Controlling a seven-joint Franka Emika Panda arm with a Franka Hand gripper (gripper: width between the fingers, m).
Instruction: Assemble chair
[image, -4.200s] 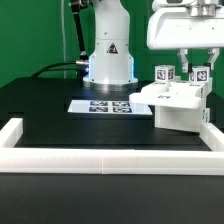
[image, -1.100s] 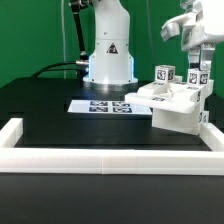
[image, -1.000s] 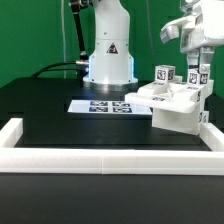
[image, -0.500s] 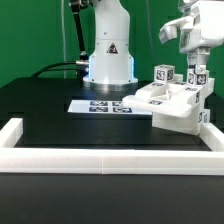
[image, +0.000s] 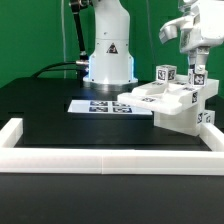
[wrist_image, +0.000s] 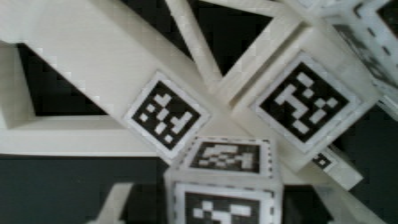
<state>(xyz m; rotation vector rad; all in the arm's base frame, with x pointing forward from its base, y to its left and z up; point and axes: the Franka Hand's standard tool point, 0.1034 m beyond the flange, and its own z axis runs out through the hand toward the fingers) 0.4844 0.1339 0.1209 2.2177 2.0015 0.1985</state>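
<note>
The chair (image: 175, 108), partly put together from white blocky pieces with tags, stands at the exterior view's right, turned at an angle. Two tagged legs stick up from it. My gripper (image: 197, 64) hangs over the right-hand leg (image: 197, 74) and is shut on its top. The other leg (image: 164, 72) stands free beside it. In the wrist view the tagged end of the held leg (wrist_image: 222, 208) sits between my fingers (wrist_image: 118, 198), with the chair's slotted panels and tags (wrist_image: 169, 112) close behind.
The marker board (image: 100, 106) lies flat on the black table in front of the robot base (image: 108, 55). A low white border rail (image: 100, 157) runs along the near edge and both sides; the chair stands close to its right side.
The gripper has twisted about its own axis over the right-hand leg. In the last half second the chair has turned slightly, its near end swinging toward the exterior view's left.
</note>
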